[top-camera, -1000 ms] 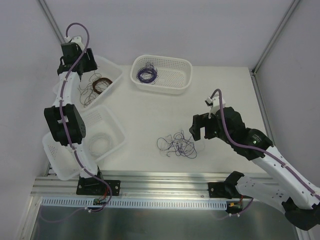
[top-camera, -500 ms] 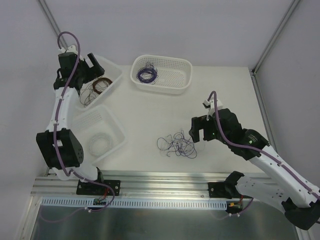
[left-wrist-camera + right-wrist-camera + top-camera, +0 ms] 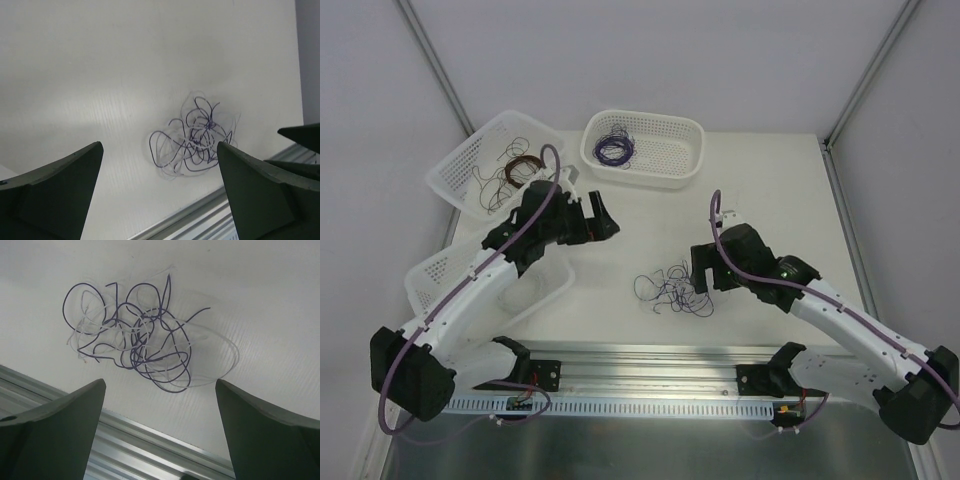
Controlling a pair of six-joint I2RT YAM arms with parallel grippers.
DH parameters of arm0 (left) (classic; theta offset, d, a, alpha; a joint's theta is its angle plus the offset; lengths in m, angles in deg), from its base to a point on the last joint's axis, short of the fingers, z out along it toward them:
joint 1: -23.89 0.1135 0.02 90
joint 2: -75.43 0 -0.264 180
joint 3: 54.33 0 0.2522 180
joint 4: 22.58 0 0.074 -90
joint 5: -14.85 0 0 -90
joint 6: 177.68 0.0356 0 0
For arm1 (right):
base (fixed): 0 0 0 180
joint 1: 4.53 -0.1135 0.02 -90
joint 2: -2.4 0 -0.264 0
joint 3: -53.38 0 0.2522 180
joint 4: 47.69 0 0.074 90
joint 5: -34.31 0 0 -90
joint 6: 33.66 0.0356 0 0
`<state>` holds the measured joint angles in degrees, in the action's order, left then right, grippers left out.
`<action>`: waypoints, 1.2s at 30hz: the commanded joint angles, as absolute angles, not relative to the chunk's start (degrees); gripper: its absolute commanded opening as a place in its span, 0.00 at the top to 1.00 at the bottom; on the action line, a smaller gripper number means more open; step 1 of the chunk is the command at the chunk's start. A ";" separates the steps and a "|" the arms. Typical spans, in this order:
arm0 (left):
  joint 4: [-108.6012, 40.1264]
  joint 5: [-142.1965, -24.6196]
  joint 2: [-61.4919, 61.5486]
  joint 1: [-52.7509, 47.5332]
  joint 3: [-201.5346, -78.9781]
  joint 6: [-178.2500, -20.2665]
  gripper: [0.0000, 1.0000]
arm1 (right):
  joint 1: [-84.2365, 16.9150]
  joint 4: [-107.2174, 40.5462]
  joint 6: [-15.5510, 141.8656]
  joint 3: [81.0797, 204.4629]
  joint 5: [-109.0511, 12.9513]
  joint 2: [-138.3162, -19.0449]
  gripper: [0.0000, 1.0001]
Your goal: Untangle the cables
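- The left gripper [image 3: 604,222] is open wide and holds nothing; it hangs over the table [image 3: 770,180], to the left of the clump and well apart from it
- The cables [image 3: 675,290] lie in one loose, scribbly clump on the table, near the front edge and between the two grippers; I can see purple and whitish wires all looped through each other
- The wires look as thin as hair, so I think they are very light, soft and bendy; they may slip out of a gripper that does not close all the way
- A pull on one wire will likely drag the whole clump along, as nothing holds it down
- A good spot for the left side looks like the purple loop [image 3: 151,147] that sticks out from the clump, because it stands alone
- In the right wrist view a pale loop [image 3: 236,357] also sticks out by itself; it is hard to see against the white table
- Grabbing the thick middle would only squeeze the knot tighter, I think
- The right gripper [image 3: 703,272] is open wide too and holds nothing; it sits close to the right side of the clump and does not seem to touch it
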<state>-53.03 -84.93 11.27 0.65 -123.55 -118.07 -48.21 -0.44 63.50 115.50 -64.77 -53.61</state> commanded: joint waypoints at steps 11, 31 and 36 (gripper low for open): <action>-52.34 -81.39 -4.70 -23.56 -125.12 -103.82 0.05 | -41.89 -6.68 68.47 109.41 -56.84 -56.14 0.11; -49.44 -95.62 -23.35 -23.75 -133.65 -81.00 0.41 | -39.34 -4.49 67.24 108.18 -56.57 -50.07 0.10; -49.17 -96.59 -23.44 -23.92 -134.44 -81.35 0.76 | -39.16 -4.66 67.24 107.92 -56.39 -50.16 0.10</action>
